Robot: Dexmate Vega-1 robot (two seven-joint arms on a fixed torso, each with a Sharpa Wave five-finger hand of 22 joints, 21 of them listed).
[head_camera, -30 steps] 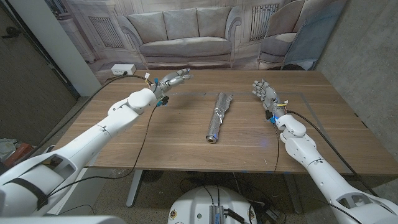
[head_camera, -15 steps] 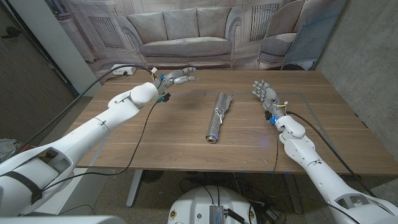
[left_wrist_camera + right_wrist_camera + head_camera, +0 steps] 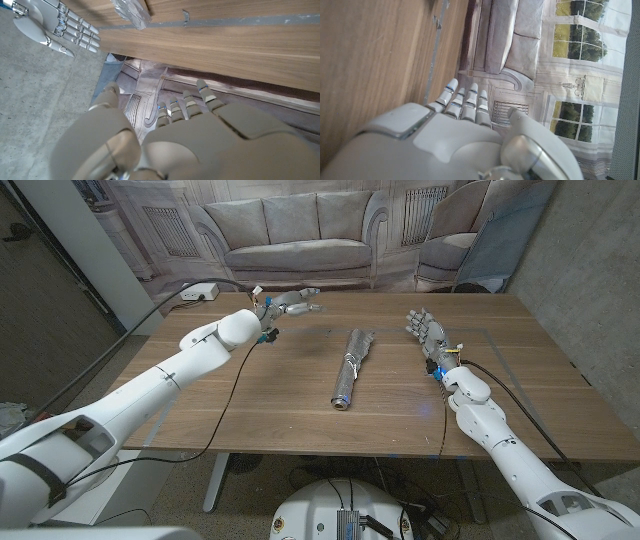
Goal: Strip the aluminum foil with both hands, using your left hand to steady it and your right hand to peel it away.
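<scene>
A crumpled roll of aluminum foil [image 3: 350, 366] lies along the middle of the wooden table [image 3: 260, 400], its wider end toward the far edge; one end of the foil [image 3: 131, 13] also shows in the left wrist view. My left hand [image 3: 287, 304] hovers above the far left part of the table, fingers spread and empty, well to the left of the foil. My right hand [image 3: 424, 330] stands to the right of the foil with fingers apart, holding nothing. That right hand [image 3: 60, 31] also appears in the left wrist view. My own hands [image 3: 165, 140] [image 3: 455, 135] fill the lower part of each wrist view.
A white power strip [image 3: 198, 291] sits at the table's far left corner, with a black cable [image 3: 230, 395] trailing across the left side. A printed sofa backdrop [image 3: 300, 230] hangs behind the table. A thin tape outline [image 3: 490, 335] marks the right part of the tabletop.
My left hand has shifted slightly right along the far edge, toward the foil's side. The right hand and the foil have stayed where they were.
</scene>
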